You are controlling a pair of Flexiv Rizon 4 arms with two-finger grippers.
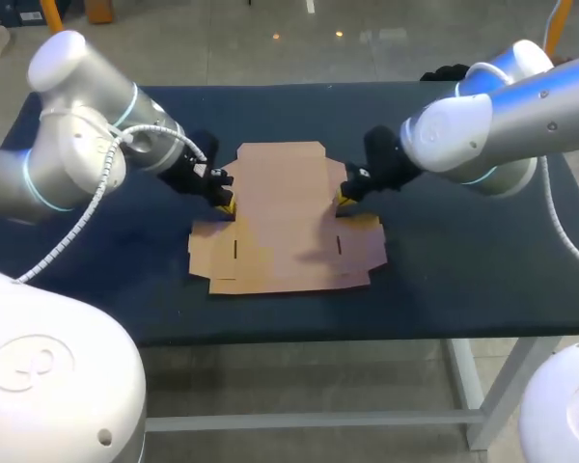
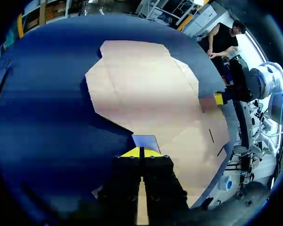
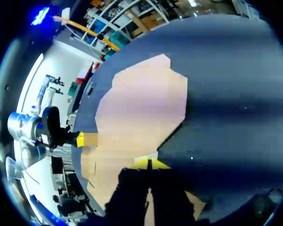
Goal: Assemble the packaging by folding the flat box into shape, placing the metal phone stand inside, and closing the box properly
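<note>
The flat brown cardboard box (image 1: 285,217) lies unfolded on the dark blue table (image 1: 463,251). My left gripper (image 1: 228,205) is shut, with its yellow tips down at the notch on the box's left edge. My right gripper (image 1: 343,201) is shut too, at the matching notch on the right edge. In the left wrist view the closed tips (image 2: 141,151) meet at the cardboard (image 2: 146,89) edge, and the right gripper (image 2: 219,98) shows across the sheet. In the right wrist view the closed tips (image 3: 149,162) touch the cardboard (image 3: 141,108), with the left gripper (image 3: 86,139) opposite.
Bare table cloth surrounds the box on all sides, with wide strips at the left and right. The table's front edge (image 1: 318,333) runs a short way below the box's near flaps (image 1: 289,275).
</note>
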